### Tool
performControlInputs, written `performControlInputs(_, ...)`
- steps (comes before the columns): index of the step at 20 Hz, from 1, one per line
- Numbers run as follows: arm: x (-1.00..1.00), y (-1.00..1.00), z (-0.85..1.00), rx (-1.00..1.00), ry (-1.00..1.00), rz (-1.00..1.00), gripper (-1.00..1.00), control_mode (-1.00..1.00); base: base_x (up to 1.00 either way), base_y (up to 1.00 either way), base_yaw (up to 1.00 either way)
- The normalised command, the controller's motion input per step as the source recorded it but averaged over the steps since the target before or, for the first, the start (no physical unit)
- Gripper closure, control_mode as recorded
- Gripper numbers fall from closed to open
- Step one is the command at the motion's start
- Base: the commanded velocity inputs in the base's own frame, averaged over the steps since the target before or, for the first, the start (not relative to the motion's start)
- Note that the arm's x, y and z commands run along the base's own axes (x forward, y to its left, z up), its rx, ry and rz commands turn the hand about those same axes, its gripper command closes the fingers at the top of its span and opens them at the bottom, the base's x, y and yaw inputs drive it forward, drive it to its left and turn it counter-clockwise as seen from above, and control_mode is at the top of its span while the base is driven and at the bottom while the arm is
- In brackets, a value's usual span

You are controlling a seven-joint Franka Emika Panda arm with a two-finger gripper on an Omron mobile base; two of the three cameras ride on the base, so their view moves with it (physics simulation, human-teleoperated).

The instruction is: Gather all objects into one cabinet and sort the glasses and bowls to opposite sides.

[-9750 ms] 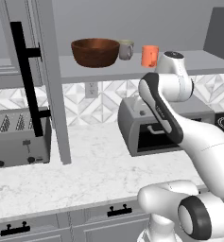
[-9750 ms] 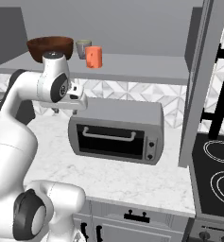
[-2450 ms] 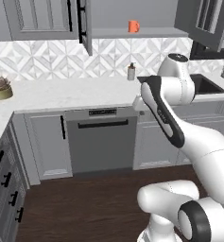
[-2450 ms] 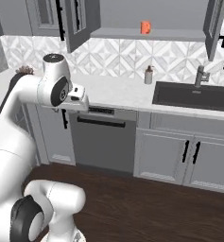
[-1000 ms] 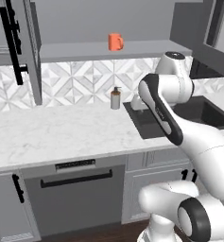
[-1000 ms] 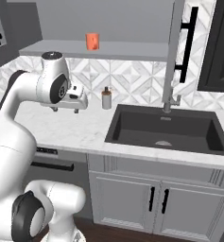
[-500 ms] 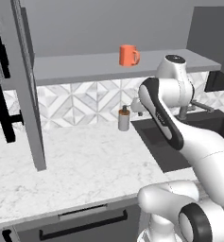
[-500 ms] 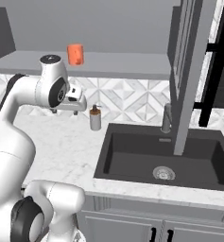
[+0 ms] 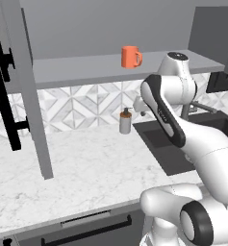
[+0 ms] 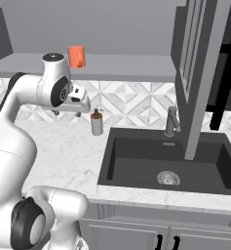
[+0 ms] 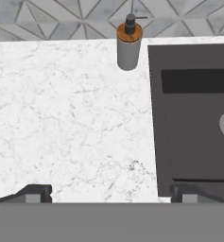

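One bright orange mug stands upright on the flat grey shelf of the open wall cabinet, handle to the right in the left base view. My gripper hangs below the shelf's front edge, pointing down at the marble counter. It is open, its fingertips far apart with nothing between them. The cabinet's door with its black bar handle stands open at the left. The wooden bowl, the pale mug and the second orange mug are out of view.
A grey soap dispenser stands at the back of the counter by the tiled wall. A dark sink with a faucet lies to the right. Another open door hangs over the sink.
The base has driven from the cabinet holding the bowl and two mugs to this one, closing in on the shelf. Over the last half second the view has shifted slightly.
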Motion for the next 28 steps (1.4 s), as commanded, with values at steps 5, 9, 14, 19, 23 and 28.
performControlInputs(5,0.00,0.00,0.00,0.00,0.00,0.00,-1.00,1.00,0.00,0.00,0.00)
performControlInputs(9,0.00,0.00,0.00,0.00,0.00,0.00,-1.00,1.00,0.00,0.00,0.00)
performControlInputs(14,0.00,0.00,-0.01,0.00,0.01,0.00,-1.00,-1.00,0.00,0.00,0.00)
performControlInputs(19,-0.04,0.00,0.00,0.00,-0.01,0.00,-1.00,-1.00,0.00,0.00,0.00)
performControlInputs(23,-0.36,0.00,0.00,-0.02,-0.45,0.00,-1.00,-1.00,0.00,0.00,0.00)
performControlInputs(28,-0.30,0.00,0.09,-0.08,-0.70,0.00,-1.00,-1.00,0.00,0.00,0.00)
